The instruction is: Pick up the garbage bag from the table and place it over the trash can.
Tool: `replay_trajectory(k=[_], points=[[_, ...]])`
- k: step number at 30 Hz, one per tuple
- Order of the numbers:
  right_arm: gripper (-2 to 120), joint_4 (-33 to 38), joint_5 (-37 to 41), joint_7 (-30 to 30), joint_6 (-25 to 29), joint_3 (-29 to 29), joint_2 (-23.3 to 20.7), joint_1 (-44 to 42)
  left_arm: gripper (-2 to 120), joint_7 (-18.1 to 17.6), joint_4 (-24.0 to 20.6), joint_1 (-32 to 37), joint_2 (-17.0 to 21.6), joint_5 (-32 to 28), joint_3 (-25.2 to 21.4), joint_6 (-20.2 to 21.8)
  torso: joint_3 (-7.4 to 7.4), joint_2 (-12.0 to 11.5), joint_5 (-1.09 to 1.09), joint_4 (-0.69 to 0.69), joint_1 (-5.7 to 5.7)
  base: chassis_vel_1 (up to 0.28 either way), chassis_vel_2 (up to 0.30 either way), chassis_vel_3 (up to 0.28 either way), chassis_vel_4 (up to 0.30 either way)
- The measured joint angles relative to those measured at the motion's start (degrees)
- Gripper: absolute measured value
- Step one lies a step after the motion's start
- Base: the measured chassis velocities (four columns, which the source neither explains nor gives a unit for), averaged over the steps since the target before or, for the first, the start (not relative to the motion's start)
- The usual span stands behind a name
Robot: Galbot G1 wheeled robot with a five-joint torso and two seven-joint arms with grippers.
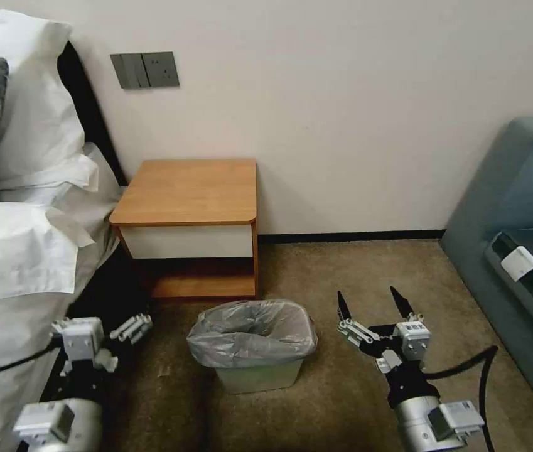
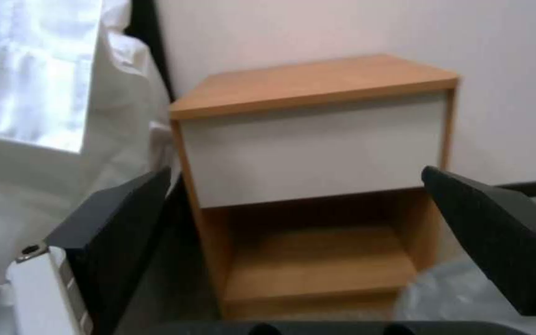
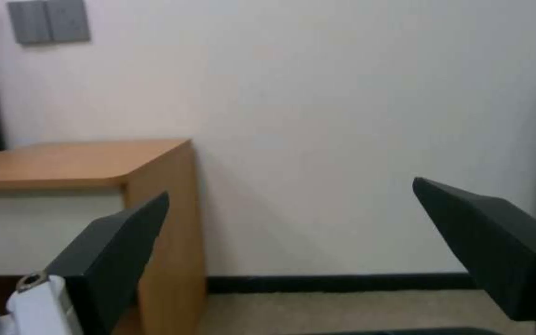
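Observation:
The grey translucent garbage bag lines the cream trash can, its crinkled plastic folded over the rim all round. The bin stands on the carpet in front of the table, whose wooden top is bare. My left gripper hangs open to the left of the bin, holding nothing; its wrist view faces the table's white front, with a bit of bag at the edge. To the right of the bin my right gripper is open and holds nothing, and its fingers point toward the wall.
A bed with white linen stands close on the left, beside my left arm. A grey-blue sofa stands on the right. Brown carpet lies between bin and sofa. Wall switches sit above the table.

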Motion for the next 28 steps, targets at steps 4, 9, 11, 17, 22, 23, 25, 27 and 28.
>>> replay_trajectory(k=[4,9,11,17,22,23,25,27,28], points=[[100,0.48,-0.18,-0.78,2.57,2.27,0.33,-2.44,100,0.40,0.12,2.99,-0.69,0.41,0.09,-3.30,0.00,0.00,0.00,0.00,0.00,0.000,0.000,0.000,0.000],[100,1.43,1.84,-1.25,6.12,3.83,-0.15,-7.53,100,0.41,-1.36,7.00,-1.90,0.09,0.80,-5.96,0.00,0.00,0.00,0.00,0.00,0.000,0.000,0.000,0.000],[100,1.55,1.64,-1.13,7.54,3.36,0.04,-9.00,100,0.26,-1.65,8.53,-1.94,-0.19,1.21,-7.67,0.00,0.00,0.01,0.00,0.00,0.000,0.000,0.000,0.000],[100,1.76,0.85,0.17,8.91,1.96,0.53,-10.41,100,-0.51,-1.74,9.15,-1.94,0.67,1.37,-9.56,0.00,0.00,0.00,-0.01,0.00,0.000,0.000,0.000,0.000],[100,1.80,0.78,0.36,8.91,1.82,0.57,-10.43,100,-0.72,-1.81,9.04,-1.95,0.89,1.40,-9.56,0.00,0.00,0.00,0.00,0.00,0.000,0.000,0.000,0.000],[100,1.80,0.77,0.37,8.91,1.80,0.57,-10.41,100,-0.73,-1.81,9.01,-1.96,0.90,1.40,-9.56,0.00,0.00,0.00,0.00,0.00,0.000,0.000,0.000,0.000],[100,1.80,0.77,0.38,8.91,1.79,0.57,-10.40,100,-0.74,-1.81,8.98,-1.96,0.91,1.41,-9.55,0.00,-0.01,0.00,0.00,0.00,0.000,0.000,0.000,0.000],[100,1.80,0.77,0.39,8.86,1.78,0.56,-10.36,100,-0.76,-1.81,8.94,-1.96,0.91,1.42,-9.51,0.00,-0.01,0.00,0.00,0.00,0.000,0.000,0.000,0.000],[100,1.80,0.77,0.40,8.85,1.78,0.55,-10.34,100,-0.77,-1.81,8.92,-1.96,0.92,1.42,-9.49,0.00,0.00,0.00,0.00,0.00,0.000,0.000,0.000,0.000]])
